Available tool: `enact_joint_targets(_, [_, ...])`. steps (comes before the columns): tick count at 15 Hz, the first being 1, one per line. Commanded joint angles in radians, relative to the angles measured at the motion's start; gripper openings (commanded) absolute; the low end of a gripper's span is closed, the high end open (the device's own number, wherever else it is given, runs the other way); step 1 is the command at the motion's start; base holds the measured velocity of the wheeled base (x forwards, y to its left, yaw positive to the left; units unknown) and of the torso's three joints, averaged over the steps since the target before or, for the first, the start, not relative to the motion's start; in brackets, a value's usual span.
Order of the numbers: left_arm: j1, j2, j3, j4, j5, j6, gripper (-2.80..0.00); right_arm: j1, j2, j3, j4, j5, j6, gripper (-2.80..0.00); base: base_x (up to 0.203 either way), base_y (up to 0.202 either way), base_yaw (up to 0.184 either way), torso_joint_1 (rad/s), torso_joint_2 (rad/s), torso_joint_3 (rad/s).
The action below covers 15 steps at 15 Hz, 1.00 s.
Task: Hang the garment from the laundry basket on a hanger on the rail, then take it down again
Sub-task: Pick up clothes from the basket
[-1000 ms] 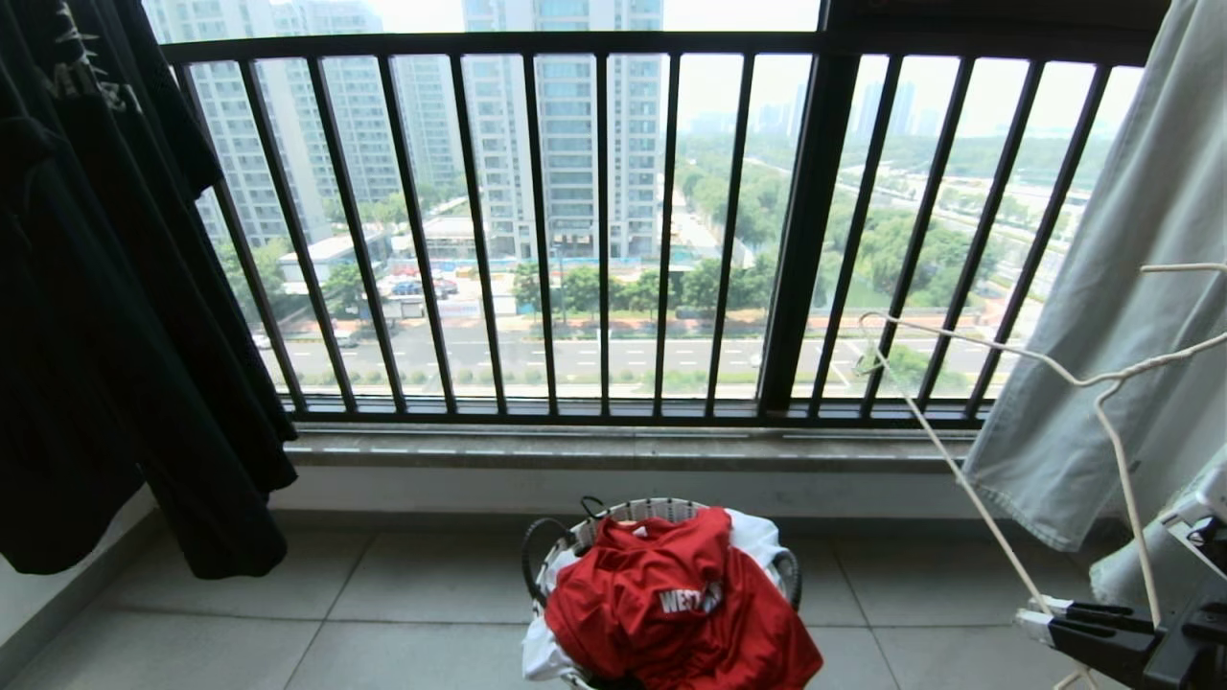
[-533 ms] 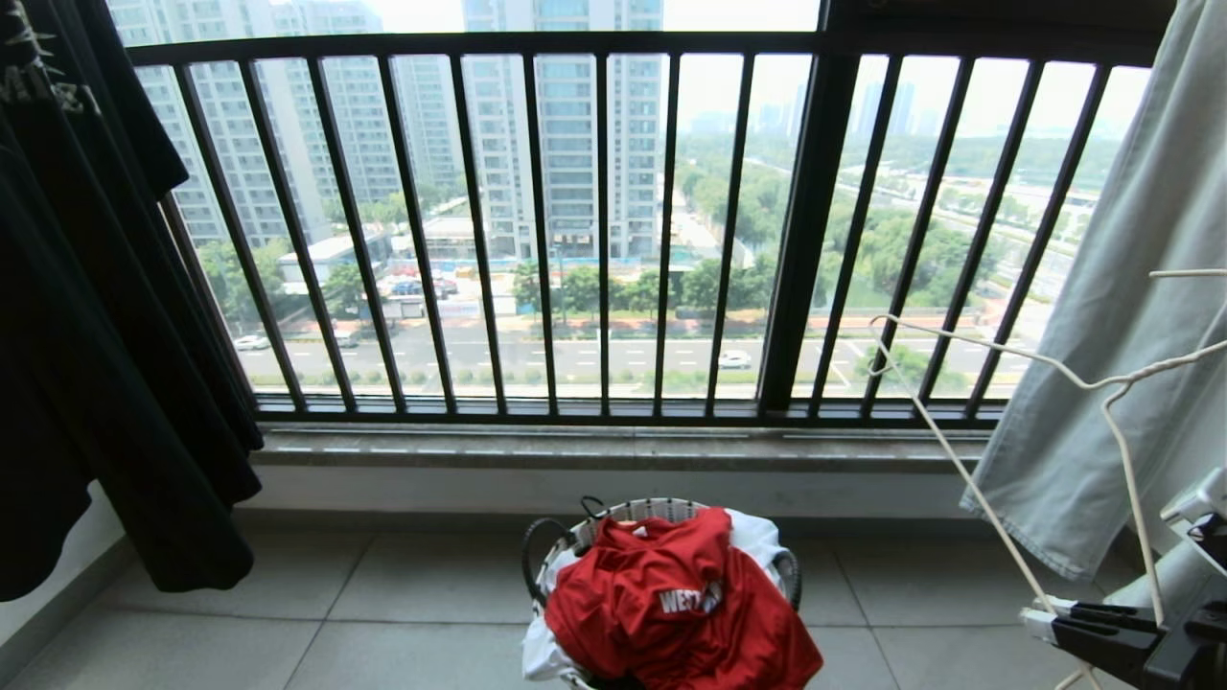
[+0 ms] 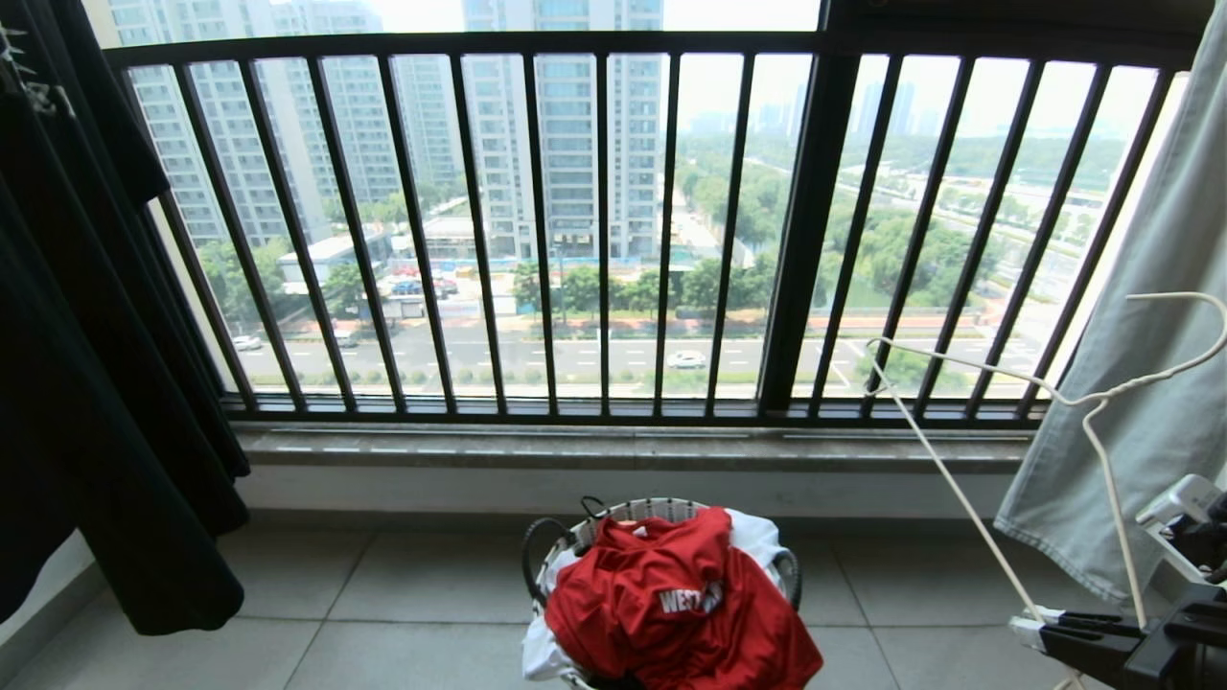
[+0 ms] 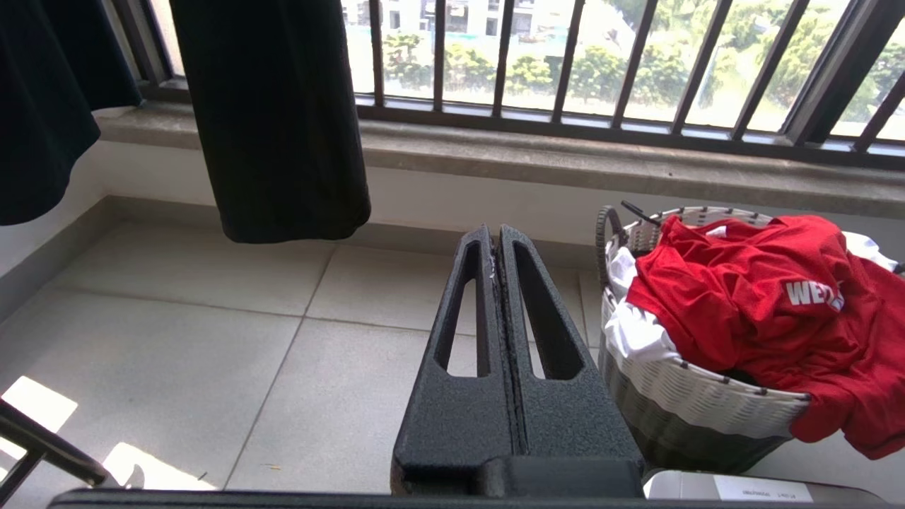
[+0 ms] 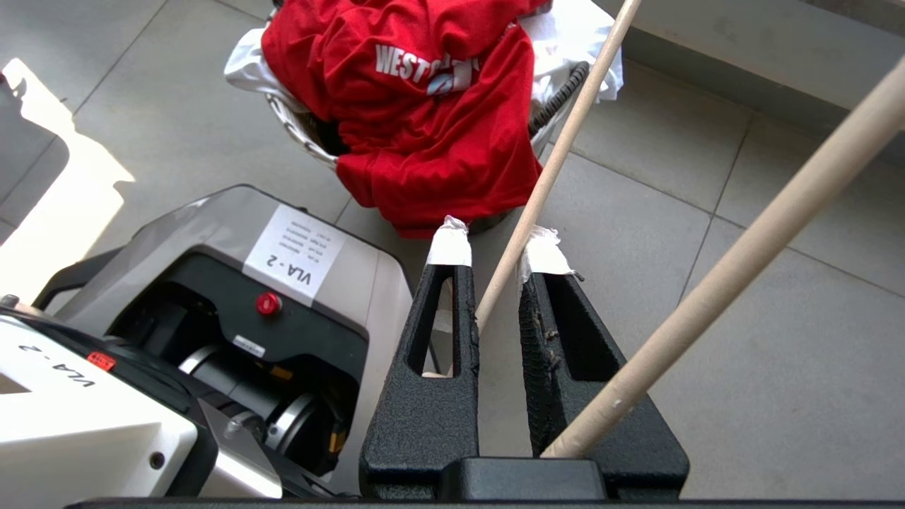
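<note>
- Head view: the red short-sleeved T-shirt with white lettering lies heaped over the small round woven laundry basket on the tiled floor, below the dark barred balcony railing; neither has moved over the last second.
- Right gripper sits low at the right edge, clamped on a strand of the thin white wire hanger; in the right wrist view that strand runs between its taped fingertips.
- Change: the hanger has tilted, its hook now lower against the pale grey-green hanging trousers, which have swung right; the black hanging T-shirt has drifted left.
- Left gripper hangs parked over the floor beside the basket, fingers pressed together, holding nothing.
- No rail in view.
- Judgement: the hanger is in hand but the shirt is untouched; threading and hanging are all still to come.
</note>
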Motion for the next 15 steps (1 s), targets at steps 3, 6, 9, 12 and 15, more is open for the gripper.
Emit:
enact_joint_targets(3, [0.0, 0.045, -0.036, 0.003, -0.008, 0.024, -2.8, -0.003, 0.055, 0.024, -0.056, 0.004, 0.0, -2.8, 0.0, 0.0, 0.0, 0.0, 0.0, 0.0])
enact_joint_targets(6, [-0.006, 0.203, -0.144, 0.001, -0.006, 0.014, -2.8, -0.004, 0.119, 0.076, -0.195, 0.003, 0.001, -2.8, 0.0, 0.0, 0.0, 0.0, 0.0, 0.0])
enact_joint_targets(9, [-0.044, 0.45, -0.292, 0.005, -0.007, 0.05, -2.8, -0.035, 0.121, 0.08, -0.221, 0.003, 0.0, -2.8, 0.0, 0.0, 0.0, 0.0, 0.0, 0.0])
enact_joint_targets(12, [-0.072, 0.764, -0.461, 0.005, -0.01, 0.115, -2.8, -0.058, 0.122, 0.093, -0.221, 0.004, 0.001, -2.8, 0.0, 0.0, 0.0, 0.0, 0.0, 0.0])
enact_joint_targets(15, [-0.106, 1.066, -0.722, 0.044, -0.035, 0.15, -2.8, -0.074, 0.124, 0.097, -0.221, 0.004, 0.01, -2.8, 0.0, 0.0, 0.0, 0.0, 0.0, 0.0])
